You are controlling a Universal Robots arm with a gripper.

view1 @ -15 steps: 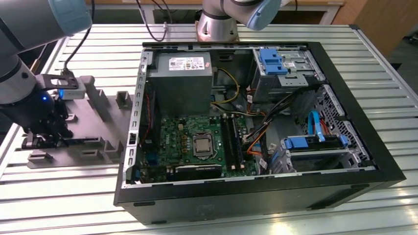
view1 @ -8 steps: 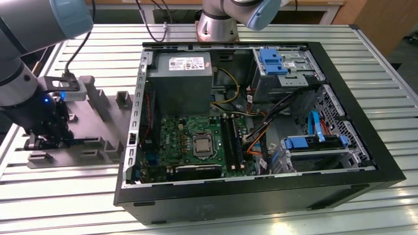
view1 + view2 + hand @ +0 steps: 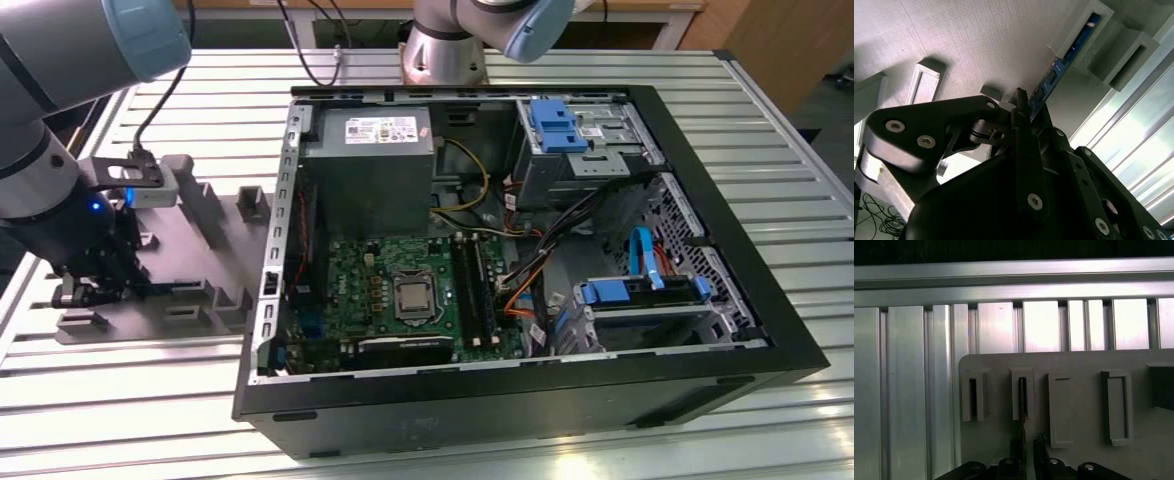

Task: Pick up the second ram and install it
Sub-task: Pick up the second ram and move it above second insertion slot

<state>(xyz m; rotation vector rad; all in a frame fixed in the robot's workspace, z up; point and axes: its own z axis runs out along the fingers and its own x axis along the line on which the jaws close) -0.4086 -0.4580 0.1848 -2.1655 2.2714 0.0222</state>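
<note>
The second ram (image 3: 1064, 57) is a thin blue board with dark chips. It stands on edge in a slot of the grey holder block (image 3: 200, 300), which lies on the table at the exterior view's left. In the first wrist view the ram (image 3: 1022, 400) shows edge-on in the holder's second slot. My gripper (image 3: 1027, 444) is down at the holder (image 3: 1079, 375), with its two black fingers closed in on the ram's near end. One finger (image 3: 1023, 125) lies against the board. In the exterior view the gripper (image 3: 91, 290) hangs low under the arm at the holder's outer end.
An open black computer case (image 3: 534, 400) lies on the slatted metal table (image 3: 747, 440). Inside it are the green motherboard (image 3: 387, 270), its black memory slots (image 3: 474, 290), a grey power supply (image 3: 367, 150) and blue drive brackets. The robot's base (image 3: 447, 50) stands behind the case.
</note>
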